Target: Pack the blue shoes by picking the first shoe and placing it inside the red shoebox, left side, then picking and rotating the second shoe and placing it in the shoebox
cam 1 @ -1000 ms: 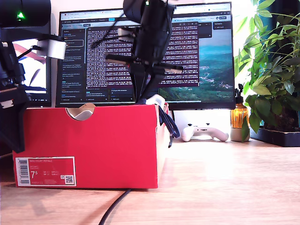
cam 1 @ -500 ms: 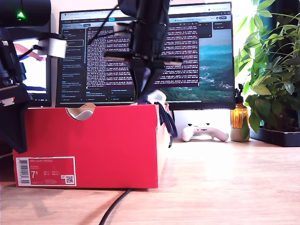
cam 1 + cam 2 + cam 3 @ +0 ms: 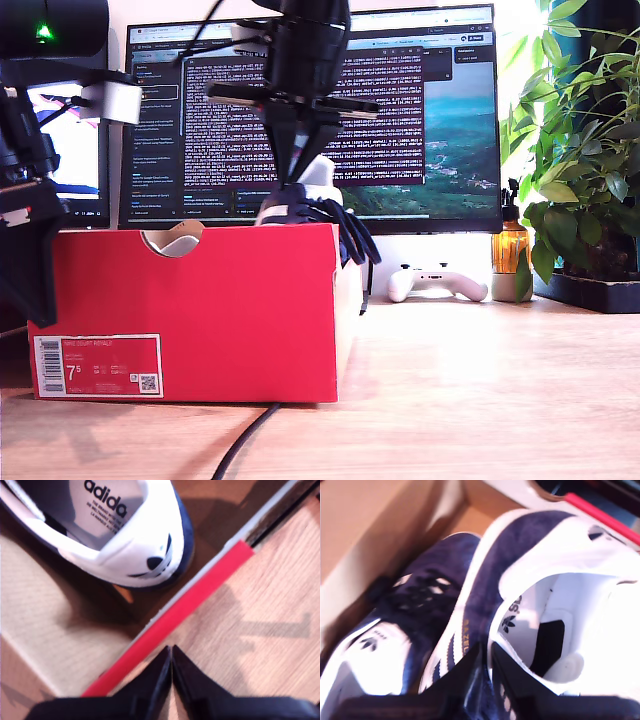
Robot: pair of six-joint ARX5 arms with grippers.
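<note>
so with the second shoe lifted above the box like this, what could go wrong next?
1. My second gripper pinches only the collar of the navy-blue suede sneaker it holds, so the sneaker could slip during rotation.
2. Its dark laces dangle over the bright red cardboard shoebox's wall and may snag there.
3. The other navy sneaker already fills part of the box, so the held one may land on it.

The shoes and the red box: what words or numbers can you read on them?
"adidas" on the white insole of the shoe; the small print under it is too blurred.
"7.5" on the label of the red box; the rest is too small.
Gold letters on the lifted shoe: only partly legible.
</note>
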